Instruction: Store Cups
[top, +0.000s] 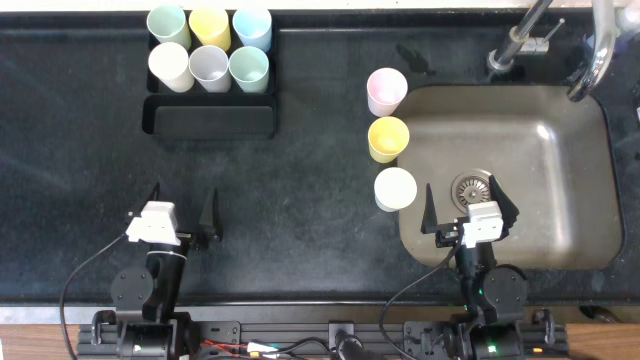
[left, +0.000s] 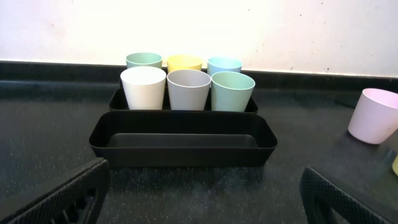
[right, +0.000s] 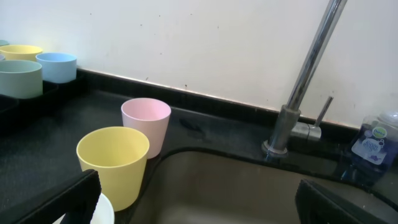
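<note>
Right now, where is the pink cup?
In the top view the pink cup stands upright on the counter, right of middle, by the upper-left corner of the sink, with the yellow cup just below it.

Upright ahead-left of the right claw (top: 465, 202) stand the white cup (top: 395, 188), nearest, then the yellow cup (top: 388, 138), then the pink cup (top: 386, 90). Six cups (left: 188, 89) stand upright in the black tray (left: 116, 101) well ahead of the left claw (top: 183, 205).

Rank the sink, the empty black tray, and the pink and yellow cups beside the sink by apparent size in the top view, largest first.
1. sink
2. empty black tray
3. pink cup and yellow cup: they look alike, so unranked.
</note>
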